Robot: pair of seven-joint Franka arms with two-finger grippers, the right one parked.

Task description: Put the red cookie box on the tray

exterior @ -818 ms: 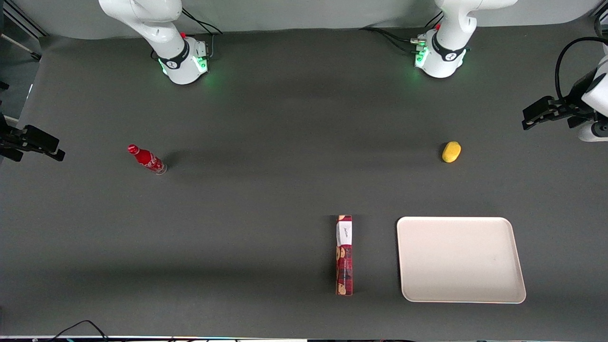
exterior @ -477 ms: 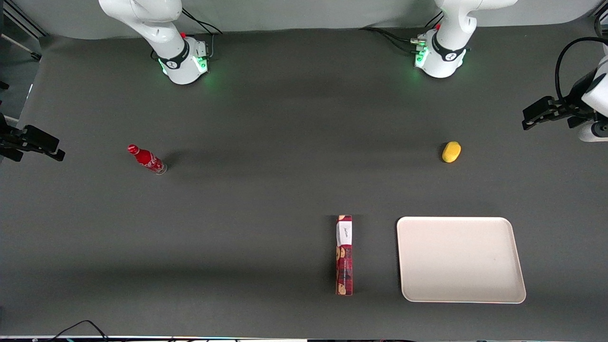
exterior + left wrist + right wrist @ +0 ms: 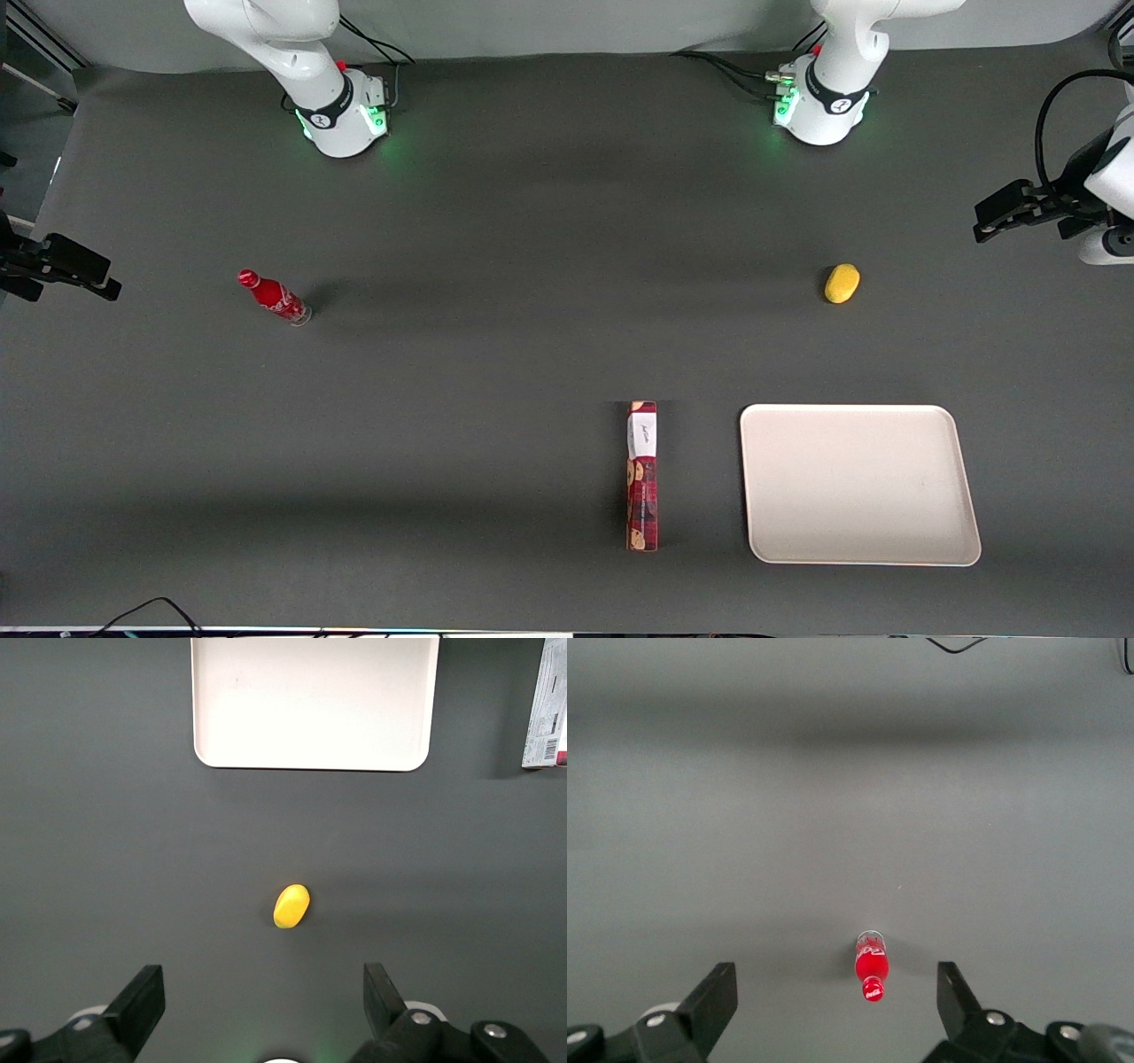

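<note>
The tray is cut off by the wrist picture's edge, so one long side stays unseen. Only the labelled end of the red cookie box shows there. The gripper, spread wide high over the table, shows only its fingertips.

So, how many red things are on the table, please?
2. The red cookie box lies beside the tray. The small red bottle stands toward the parked arm's end. The open gripper hangs high above the yellow object, holding nothing.
</note>
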